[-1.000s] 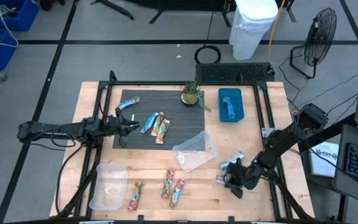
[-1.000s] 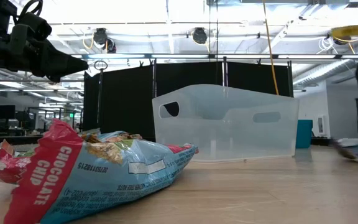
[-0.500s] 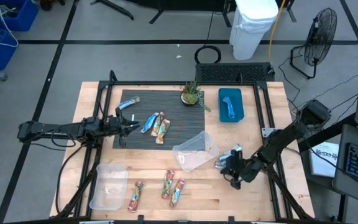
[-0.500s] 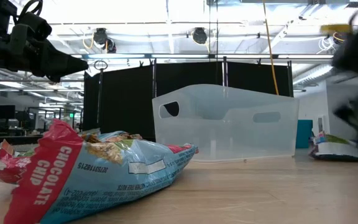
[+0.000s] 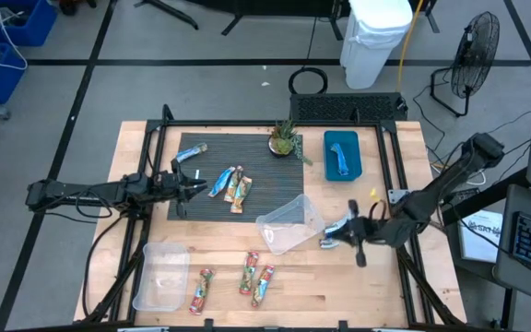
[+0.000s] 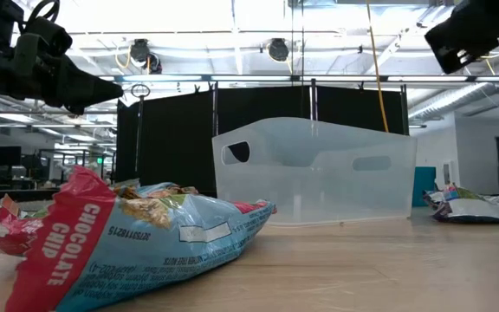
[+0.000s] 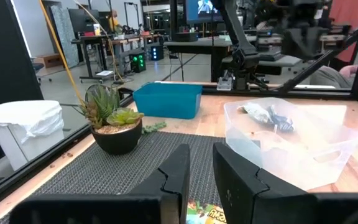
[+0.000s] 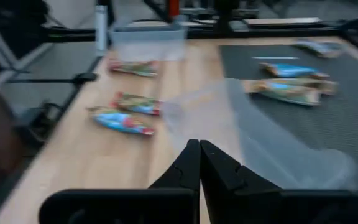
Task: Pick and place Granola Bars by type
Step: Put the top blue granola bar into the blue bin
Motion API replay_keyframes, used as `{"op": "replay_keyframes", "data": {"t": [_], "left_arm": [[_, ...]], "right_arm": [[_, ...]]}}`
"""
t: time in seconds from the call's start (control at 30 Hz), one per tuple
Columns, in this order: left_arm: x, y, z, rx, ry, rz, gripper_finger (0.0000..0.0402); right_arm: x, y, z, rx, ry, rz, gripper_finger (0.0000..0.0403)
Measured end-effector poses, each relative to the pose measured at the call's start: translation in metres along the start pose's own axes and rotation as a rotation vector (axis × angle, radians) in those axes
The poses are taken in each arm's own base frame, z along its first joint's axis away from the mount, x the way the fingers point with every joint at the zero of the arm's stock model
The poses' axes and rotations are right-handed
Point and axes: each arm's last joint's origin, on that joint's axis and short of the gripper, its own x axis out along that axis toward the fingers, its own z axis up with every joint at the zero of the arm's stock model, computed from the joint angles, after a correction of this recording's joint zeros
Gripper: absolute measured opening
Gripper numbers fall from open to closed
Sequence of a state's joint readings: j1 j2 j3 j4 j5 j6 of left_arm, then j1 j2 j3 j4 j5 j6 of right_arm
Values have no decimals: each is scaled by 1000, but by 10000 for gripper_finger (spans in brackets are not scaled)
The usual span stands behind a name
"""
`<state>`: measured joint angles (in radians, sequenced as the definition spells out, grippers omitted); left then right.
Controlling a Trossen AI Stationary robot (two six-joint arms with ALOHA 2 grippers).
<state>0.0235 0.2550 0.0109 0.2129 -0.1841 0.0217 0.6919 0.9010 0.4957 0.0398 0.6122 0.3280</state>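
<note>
My right gripper (image 5: 358, 242) is clenched shut, empty, just beside the clear bin (image 5: 289, 224) w/ a bar (image 5: 335, 242) lying by it on the table (image 5: 385, 295). Right arm reaches in high from the table's right edge, wrist angled toward the bin, prob. lining up for that bar. Left gripper (image 5: 196, 187) waits over the mat (image 5: 256, 198), fingers (image 7: 178, 171) a bit apart, holding nothing. Bars: group (image 5: 230, 187) on mat, three (image 5: 247, 277) at front edge near 2nd bin (image 5: 161, 275), likely sorted by type.
</note>
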Motion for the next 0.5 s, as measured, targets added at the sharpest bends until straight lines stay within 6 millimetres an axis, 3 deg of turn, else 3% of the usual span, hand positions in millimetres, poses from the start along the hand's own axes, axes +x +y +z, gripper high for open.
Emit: {"op": "replay_keyframes", "data": {"t": [0.27,0.5], "left_arm": [[0,0,0,0,0,0,76],[0,0,0,0,-1,0,76]], "right_arm": [[-14,-28,0,4,110,-155,0],[-18,-36,28,-5,338,-264,0]]}}
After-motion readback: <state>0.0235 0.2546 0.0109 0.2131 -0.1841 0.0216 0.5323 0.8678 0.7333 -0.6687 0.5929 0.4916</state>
